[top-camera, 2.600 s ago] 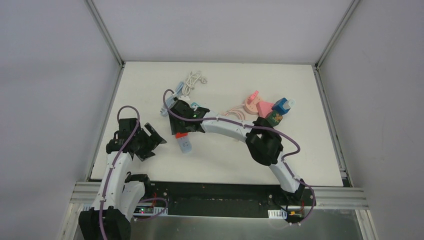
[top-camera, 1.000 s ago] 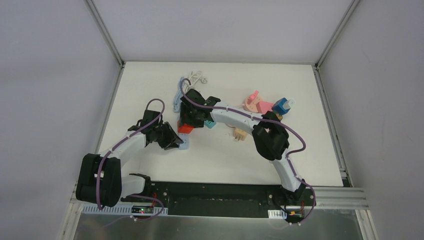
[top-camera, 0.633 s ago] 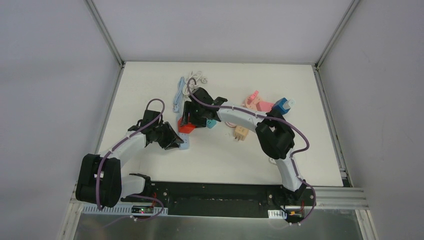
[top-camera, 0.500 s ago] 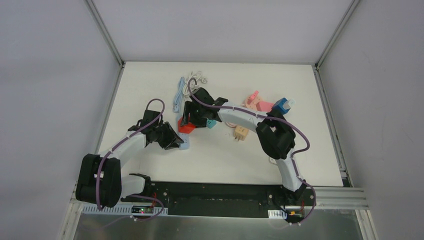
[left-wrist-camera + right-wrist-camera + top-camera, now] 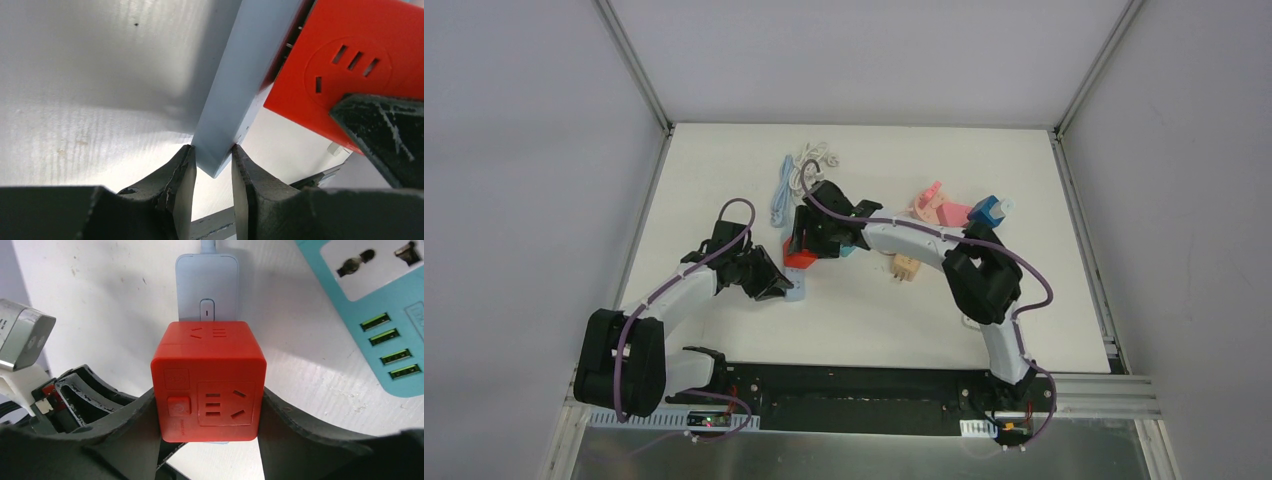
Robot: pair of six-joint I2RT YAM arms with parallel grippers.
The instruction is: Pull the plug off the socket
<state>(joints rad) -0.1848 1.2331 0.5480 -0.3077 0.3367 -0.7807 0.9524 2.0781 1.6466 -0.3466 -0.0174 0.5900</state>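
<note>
Left wrist view: left gripper (image 5: 212, 175) pinching tip of pale blue power strip (image 5: 245, 75); right gripper (image 5: 207, 410) clamped on red cube adapter (image 5: 207, 372); thin hold, strip may slip free.

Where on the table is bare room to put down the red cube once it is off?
Bare: the near middle of the table, in front of the tan block; the far left corner; the far right corner beyond the blue block. Crowded: around the red cube, the white cable and pink toys.
</note>
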